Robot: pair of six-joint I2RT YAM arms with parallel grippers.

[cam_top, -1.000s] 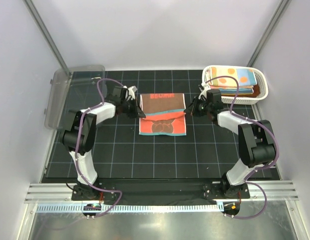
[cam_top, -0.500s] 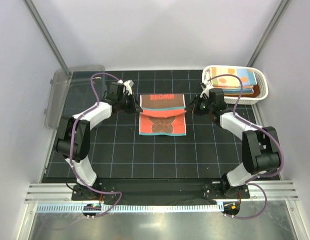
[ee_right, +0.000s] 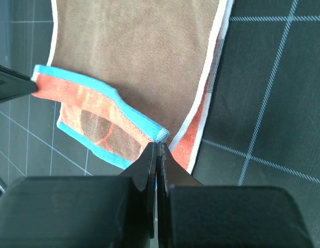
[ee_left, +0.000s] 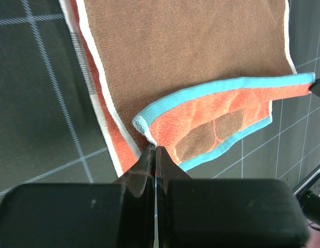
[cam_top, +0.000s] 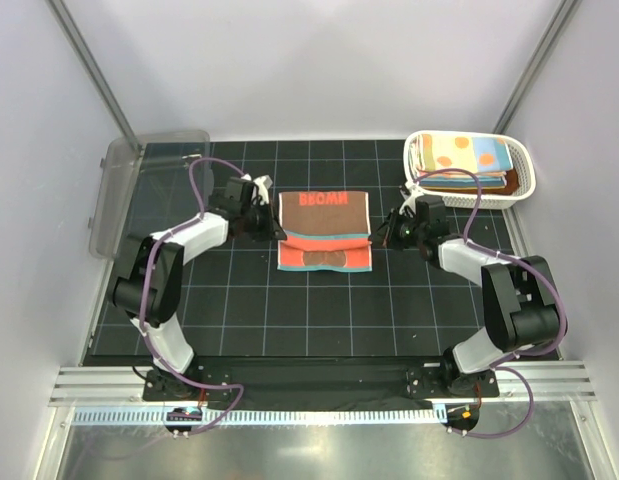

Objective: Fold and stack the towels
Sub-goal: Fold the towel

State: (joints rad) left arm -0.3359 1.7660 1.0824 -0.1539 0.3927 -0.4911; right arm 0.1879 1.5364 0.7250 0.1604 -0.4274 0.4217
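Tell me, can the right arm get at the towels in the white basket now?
Probably yes: the basket sits open-topped just beyond it, nothing between, but its pincer is shut on the coral towel.

right gripper (ee_right: 157,146) seems pinched on a blue-trimmed corner of the coral-red towel (ee_right: 134,51), folded over its brown side.

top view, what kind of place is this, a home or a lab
Most likely a robot test cell in a lab, not a home: plain white panel walls, a black gridded mat, and a left arm and right arm bolted to an aluminium rail.
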